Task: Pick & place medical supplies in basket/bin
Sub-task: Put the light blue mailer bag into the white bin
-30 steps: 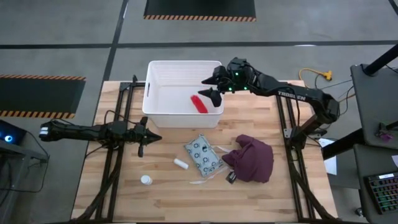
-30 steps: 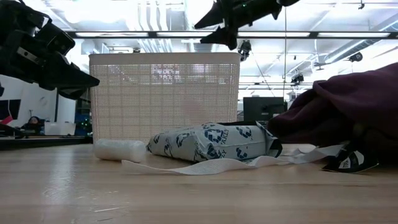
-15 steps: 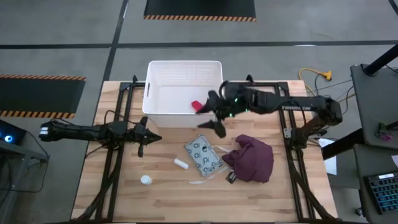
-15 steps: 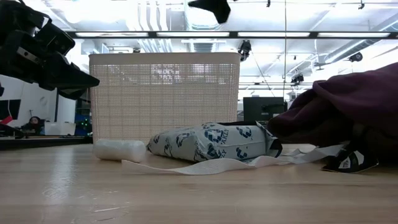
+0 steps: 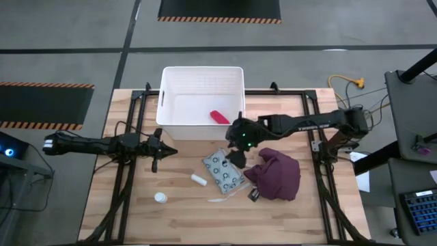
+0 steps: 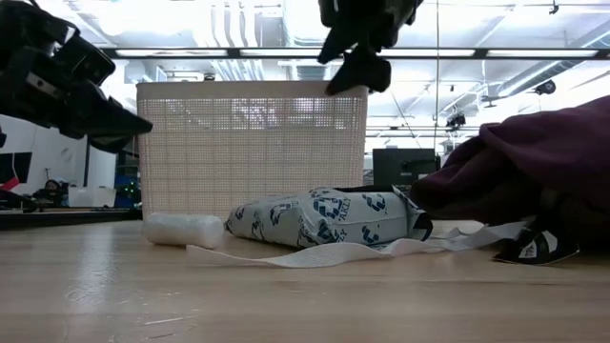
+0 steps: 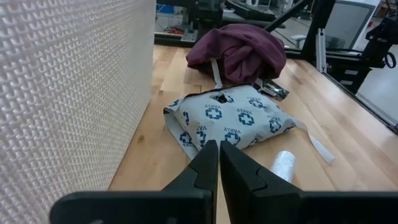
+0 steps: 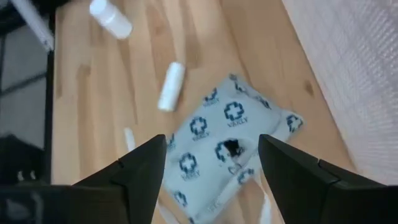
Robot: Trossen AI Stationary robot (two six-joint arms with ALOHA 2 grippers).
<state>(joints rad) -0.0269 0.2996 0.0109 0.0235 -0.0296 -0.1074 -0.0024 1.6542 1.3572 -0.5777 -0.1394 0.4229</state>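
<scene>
The white ribbed bin (image 5: 179, 102) stands at the table's far side, and the red roll (image 5: 219, 117) lies on its floor. The grey-green packet with blue crosses (image 5: 222, 171) lies flat on the wood, near the bin. My right gripper (image 5: 237, 149) hangs open high above the packet's far right corner (image 8: 224, 143), touching nothing. The short white cylinder (image 5: 198, 180) and the small white round piece (image 5: 160, 197) lie left of the packet. My left gripper (image 5: 164, 148) is shut and waits left of the packet, above the table.
A crumpled maroon cloth (image 5: 276, 173) lies right of the packet, with a small black tag (image 5: 252, 195) at its near edge. A white strip (image 5: 225, 199) trails from under the packet. The bin wall (image 7: 68, 93) is close beside my left gripper.
My right gripper has left the space above the bin's right rim, moved toward the table's near edge and come down over the packet, staying open. The red roll lies where it was in the bin.
</scene>
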